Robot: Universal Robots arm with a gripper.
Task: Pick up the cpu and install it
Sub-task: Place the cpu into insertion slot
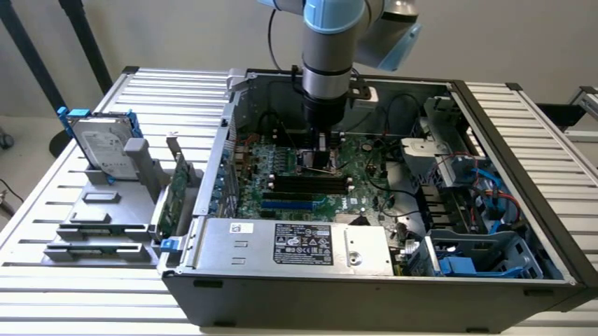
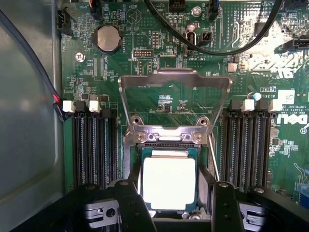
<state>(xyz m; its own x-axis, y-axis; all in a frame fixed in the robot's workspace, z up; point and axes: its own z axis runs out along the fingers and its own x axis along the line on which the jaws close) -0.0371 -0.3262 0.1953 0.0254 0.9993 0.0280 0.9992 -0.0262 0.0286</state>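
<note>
The cpu (image 2: 169, 188), a small square chip with a pale metal top on a green base, lies flat in the motherboard socket. The socket's metal load plate (image 2: 174, 82) is swung up and open behind it. My gripper (image 2: 176, 210) hangs straight over the chip, open. Its black fingers (image 2: 131, 205) stand on either side of the cpu, close to its edges. In the exterior view the gripper (image 1: 323, 162) is lowered into the open computer case (image 1: 374, 280), right above the middle of the green motherboard (image 1: 280, 164).
Black memory slots (image 2: 91, 145) flank the socket on both sides, and black cables (image 2: 212, 46) arc across the board beyond it. The case holds a power supply (image 1: 299, 245) at the front and blue drive bays (image 1: 477, 262). A hard drive with blue rails (image 1: 98, 147) and green cards (image 1: 168, 199) stand outside.
</note>
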